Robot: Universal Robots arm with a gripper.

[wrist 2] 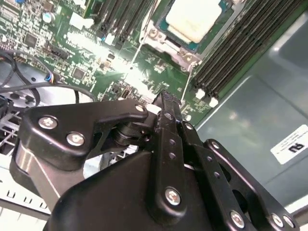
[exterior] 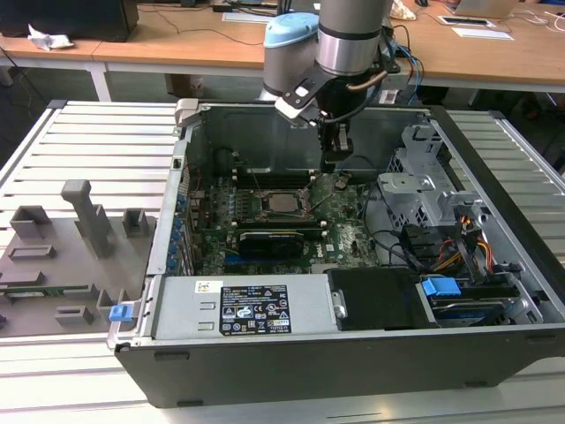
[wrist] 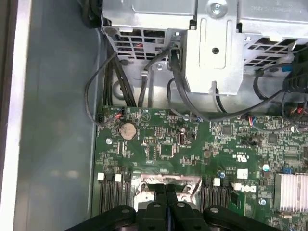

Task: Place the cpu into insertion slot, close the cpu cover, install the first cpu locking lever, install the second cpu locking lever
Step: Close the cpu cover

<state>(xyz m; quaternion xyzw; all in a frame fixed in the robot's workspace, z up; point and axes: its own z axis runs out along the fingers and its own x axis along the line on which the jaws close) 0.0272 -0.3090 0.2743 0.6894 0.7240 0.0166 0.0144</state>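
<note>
The cpu (exterior: 284, 201) lies in its socket on the green motherboard (exterior: 349, 234), its pale square face also in the second wrist view (wrist 2: 192, 17). The silver cpu cover (wrist 2: 169, 42) lies as a frame around it. A thin wire locking lever (wrist 2: 138, 48) runs out from the socket's corner, and another lever (wrist 2: 186, 82) runs along its other side. My gripper (exterior: 328, 164) hangs just above the board, to the exterior view's right of the socket. In both wrist views its black fingers (wrist: 166, 195) press together with nothing between them (wrist 2: 166, 103).
The open computer case has a metal drive cage (exterior: 424, 177) and bundled cables (exterior: 459, 247) at the exterior view's right. A black expansion card (exterior: 274, 240) sits in front of the socket, and memory slots (wrist 2: 226, 53) flank it. A grey fixture plate (exterior: 62, 256) lies left of the case.
</note>
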